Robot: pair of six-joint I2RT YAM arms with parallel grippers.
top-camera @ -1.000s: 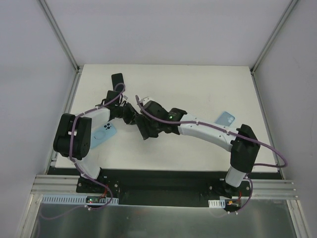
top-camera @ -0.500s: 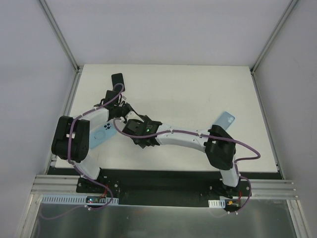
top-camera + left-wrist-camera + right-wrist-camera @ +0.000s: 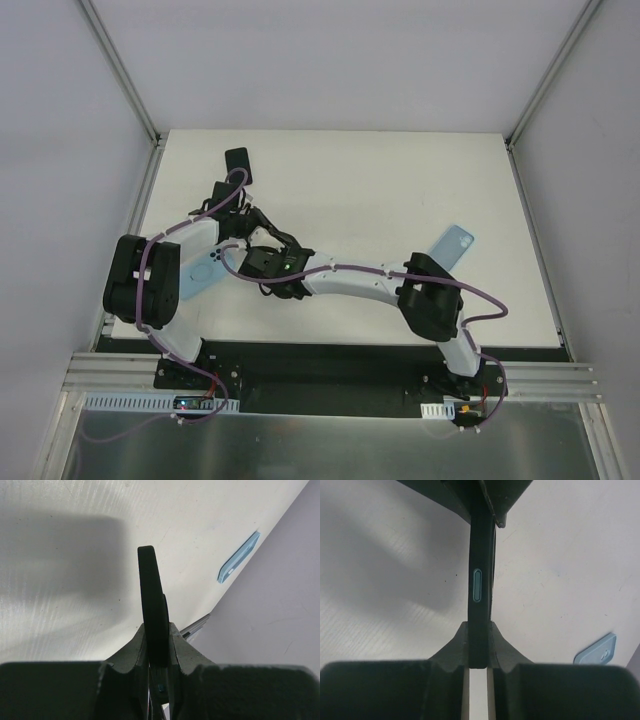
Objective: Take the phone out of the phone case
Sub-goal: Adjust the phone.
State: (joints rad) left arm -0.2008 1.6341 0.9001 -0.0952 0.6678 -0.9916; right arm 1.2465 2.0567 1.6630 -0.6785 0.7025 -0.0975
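A black phone in its phone case (image 3: 481,540) hangs edge-on above the table between my two grippers; phone and case cannot be told apart. A teal-rimmed side button (image 3: 477,585) shows on its edge. My right gripper (image 3: 478,627) is shut on its near end. The left gripper (image 3: 482,500) clamps the far end. In the left wrist view the same dark slab (image 3: 150,585) sticks out of the shut left gripper (image 3: 156,630). From above, both grippers meet at left centre: left gripper (image 3: 250,230), right gripper (image 3: 258,260). The phone is mostly hidden there.
A light blue case (image 3: 212,268) lies beside the left arm, also seen as (image 3: 596,650). Another light blue case (image 3: 456,242) lies at the right, seen far off (image 3: 239,557). A black flat object (image 3: 237,160) rests at the back left. Walls enclose the white table (image 3: 400,190).
The right gripper, already beside the left gripper, has turned and come down a little, and its jaws have gone from open to shut on the phone's end. The left gripper has hardly moved.
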